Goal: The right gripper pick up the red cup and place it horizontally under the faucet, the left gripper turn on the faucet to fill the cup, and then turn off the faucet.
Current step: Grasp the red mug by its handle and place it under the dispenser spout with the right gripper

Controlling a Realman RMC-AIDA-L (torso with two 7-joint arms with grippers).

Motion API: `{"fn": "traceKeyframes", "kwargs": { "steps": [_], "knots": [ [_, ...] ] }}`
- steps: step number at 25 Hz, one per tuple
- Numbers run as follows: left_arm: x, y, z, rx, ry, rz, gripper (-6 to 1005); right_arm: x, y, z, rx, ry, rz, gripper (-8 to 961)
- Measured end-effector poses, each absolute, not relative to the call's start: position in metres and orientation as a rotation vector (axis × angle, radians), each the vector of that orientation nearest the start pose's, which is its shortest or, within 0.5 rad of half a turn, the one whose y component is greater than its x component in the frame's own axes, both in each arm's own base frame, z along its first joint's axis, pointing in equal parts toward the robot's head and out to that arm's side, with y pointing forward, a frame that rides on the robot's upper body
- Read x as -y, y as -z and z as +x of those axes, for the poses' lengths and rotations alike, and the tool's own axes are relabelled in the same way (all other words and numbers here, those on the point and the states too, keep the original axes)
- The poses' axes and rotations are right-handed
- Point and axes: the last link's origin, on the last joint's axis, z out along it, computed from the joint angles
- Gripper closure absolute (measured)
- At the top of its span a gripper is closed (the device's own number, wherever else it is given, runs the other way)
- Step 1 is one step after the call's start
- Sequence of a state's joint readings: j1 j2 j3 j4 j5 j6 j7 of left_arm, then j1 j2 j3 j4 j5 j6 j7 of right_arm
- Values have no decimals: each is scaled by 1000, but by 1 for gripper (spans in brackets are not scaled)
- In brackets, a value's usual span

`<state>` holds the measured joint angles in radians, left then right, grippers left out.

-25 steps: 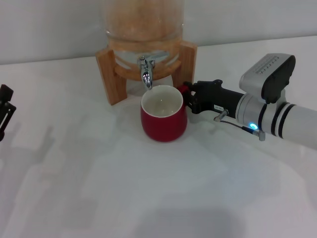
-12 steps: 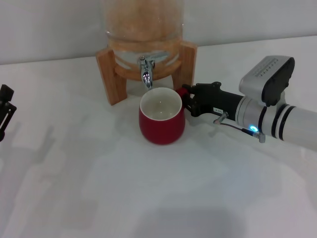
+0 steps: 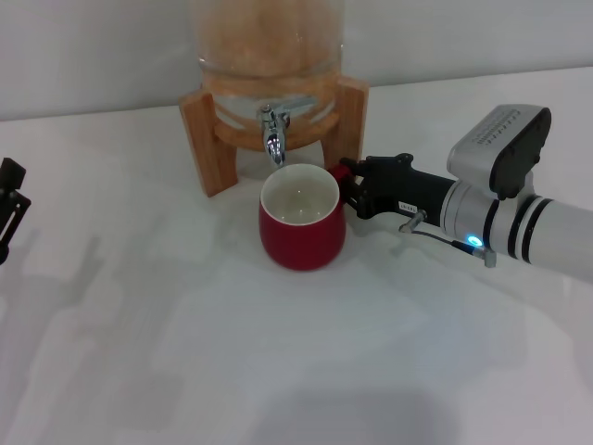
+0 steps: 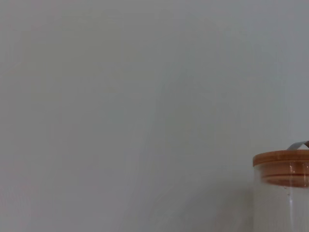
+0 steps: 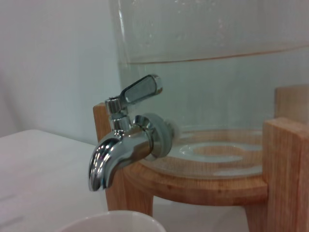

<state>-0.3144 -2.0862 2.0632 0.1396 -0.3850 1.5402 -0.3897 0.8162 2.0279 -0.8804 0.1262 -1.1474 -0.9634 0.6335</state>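
Note:
The red cup stands upright on the white table, its white inside showing, directly below the spout of the chrome faucet. From the right, my right gripper reaches in and is shut on the cup's handle, which its black fingers mostly hide. In the right wrist view the faucet is close, its lever slanting upward, and the cup's rim shows just under the spout. My left gripper sits at the table's far left edge, only partly in view.
The faucet belongs to a glass drink dispenser on a wooden stand at the back of the table. The left wrist view shows a plain wall and the dispenser's wooden lid.
The right gripper and the cup shifted slightly left and toward the front a second ago; in the last half second they have barely moved. The left arm is still.

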Motion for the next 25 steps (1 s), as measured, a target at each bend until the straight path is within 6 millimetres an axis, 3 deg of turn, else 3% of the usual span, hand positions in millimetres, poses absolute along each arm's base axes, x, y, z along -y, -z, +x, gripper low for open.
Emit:
{"fn": "traceKeyframes", "kwargs": {
  "steps": [25],
  "knots": [
    [-277, 6, -307, 440, 1076, -1671, 123, -390, 70, 261, -625, -619, -2249, 729]
  ]
}}
